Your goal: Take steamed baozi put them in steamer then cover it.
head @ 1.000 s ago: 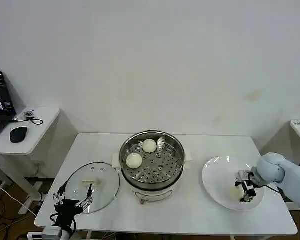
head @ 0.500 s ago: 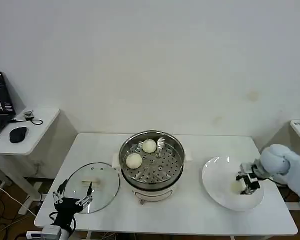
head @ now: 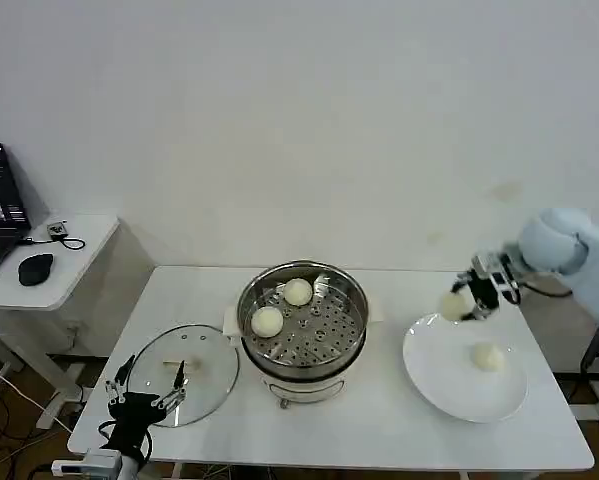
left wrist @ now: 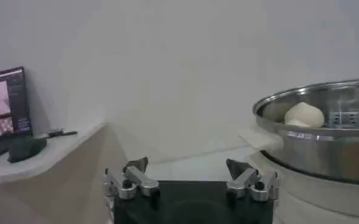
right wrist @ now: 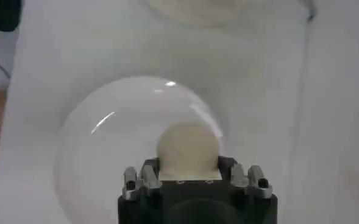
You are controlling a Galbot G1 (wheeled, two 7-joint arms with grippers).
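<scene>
Baozi [head: 456, 305] lifted off the plate [head: 429, 378], clamped in my right tool [head: 469, 300].
Two sit in the steamer [head: 349, 300]; one waits plated; carry next. Left tool [head: 145, 392] idle, fingers apart, at worktop's front-left corner.

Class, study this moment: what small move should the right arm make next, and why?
Probably carry the baozi leftward to above the steamer. The right gripper holds it lifted over the plate rim, and the steamer's tray has open space beside its two buns.

The right end effector [head: 476, 297] is raised, fingers clamped on its load; the left end effector [head: 145, 392] is raised too, fingers spread.
</scene>
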